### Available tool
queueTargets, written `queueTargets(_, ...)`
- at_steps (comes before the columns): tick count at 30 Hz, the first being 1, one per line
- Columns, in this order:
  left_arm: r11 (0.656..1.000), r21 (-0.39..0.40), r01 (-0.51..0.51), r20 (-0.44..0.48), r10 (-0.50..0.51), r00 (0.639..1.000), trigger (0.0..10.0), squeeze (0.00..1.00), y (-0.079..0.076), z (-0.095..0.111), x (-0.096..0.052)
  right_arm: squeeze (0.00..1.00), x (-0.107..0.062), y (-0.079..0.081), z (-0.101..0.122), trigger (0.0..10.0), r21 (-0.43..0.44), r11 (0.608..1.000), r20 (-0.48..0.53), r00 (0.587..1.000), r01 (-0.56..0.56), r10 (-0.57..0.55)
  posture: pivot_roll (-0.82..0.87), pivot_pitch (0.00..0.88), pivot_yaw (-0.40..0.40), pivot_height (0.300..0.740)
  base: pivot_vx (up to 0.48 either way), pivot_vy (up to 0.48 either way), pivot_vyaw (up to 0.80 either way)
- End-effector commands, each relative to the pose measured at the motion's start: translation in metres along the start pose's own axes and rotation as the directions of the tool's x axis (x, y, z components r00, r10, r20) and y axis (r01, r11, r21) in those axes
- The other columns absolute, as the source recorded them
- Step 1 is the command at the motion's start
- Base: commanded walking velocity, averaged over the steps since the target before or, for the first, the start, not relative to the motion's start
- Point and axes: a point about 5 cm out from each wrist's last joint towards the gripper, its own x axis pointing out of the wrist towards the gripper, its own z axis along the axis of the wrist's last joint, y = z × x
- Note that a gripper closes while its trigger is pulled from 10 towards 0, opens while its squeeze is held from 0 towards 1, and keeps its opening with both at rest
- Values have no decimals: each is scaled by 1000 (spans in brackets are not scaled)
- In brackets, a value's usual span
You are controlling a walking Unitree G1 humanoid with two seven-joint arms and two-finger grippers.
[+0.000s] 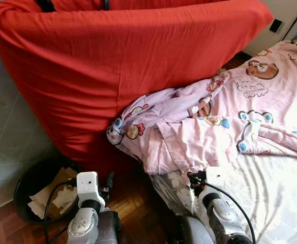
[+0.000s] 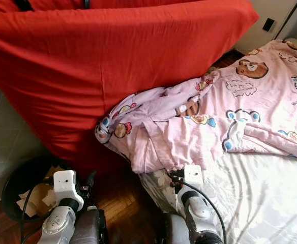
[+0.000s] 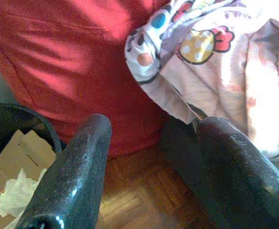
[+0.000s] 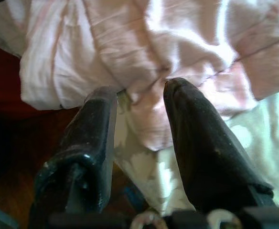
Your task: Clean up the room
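The right gripper (image 4: 139, 90) hangs at the near corner of the bed, its 2 black fingers (image 4: 197, 143) parted by a narrow gap and closed on nothing; the rumpled hem of the pink cartoon-print blanket (image 1: 214, 122) lies just past the fingertips at 12 o'clock, near but apparently not touching. From there the blanket spreads across the white sheet (image 1: 270, 188) toward 1 and 2 o'clock, its bunched end drooping off the bed's edge at 11 o'clock against a big red cushion (image 1: 113, 66). The left gripper (image 3: 154, 129) is held low over the wood floor (image 3: 130, 191), fingers wide apart and empty, that bunched end ahead at 1 o'clock. A black bin (image 1: 29, 185) holding paper scraps sits at its 9 o'clock.
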Motion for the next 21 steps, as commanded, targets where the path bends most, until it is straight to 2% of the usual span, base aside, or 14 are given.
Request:
queueTargets(1, 1000, 1, 1, -12, -1, 1000, 10000, 0, 0, -1, -2, 0, -1, 0, -6, 10000, 9, 1000, -41, 999, 12, -12, 49, 233, -18, 625, 0, 0, 0)
queueTargets(9, 1000, 11, 11, 15, -11, 1000, 10000, 0, -1, 7, 1, 0, 5, 2, 1, 10000, -41, 999, -68, 997, 33, -36, 74, 274, -19, 620, 0, 0, 0)
queueTargets(13, 1000, 15, 15, 23, -15, 1000, 10000, 0, -2, 10, 0, 0, 10, 5, 12, 10000, -22, 999, -33, 999, 23, -24, 83, 294, -21, 615, 0, 0, 0)
queueTargets(19, 1000, 20, 21, 31, -22, 999, 10000, 0, -5, 11, -9, 0, 18, 11, 27, 10000, 9, 1000, -15, 1000, 13, -12, 106, 319, -22, 615, 0, 0, 0)
queueTargets(20, 999, 23, 23, 31, -24, 999, 10000, 0, -5, 11, -10, 961, 19, 11, 29, 10000, 8, 1000, -13, 1000, 24, -24, 112, 323, -22, 615, 0, 0, 0)
queueTargets(21, 999, 24, 24, 31, -25, 999, 10000, 0, -5, 12, -13, 1000, 20, 10, 32, 10000, 10, 999, -8, 999, 42, -41, 119, 329, -22, 615, 0, 0, 0)
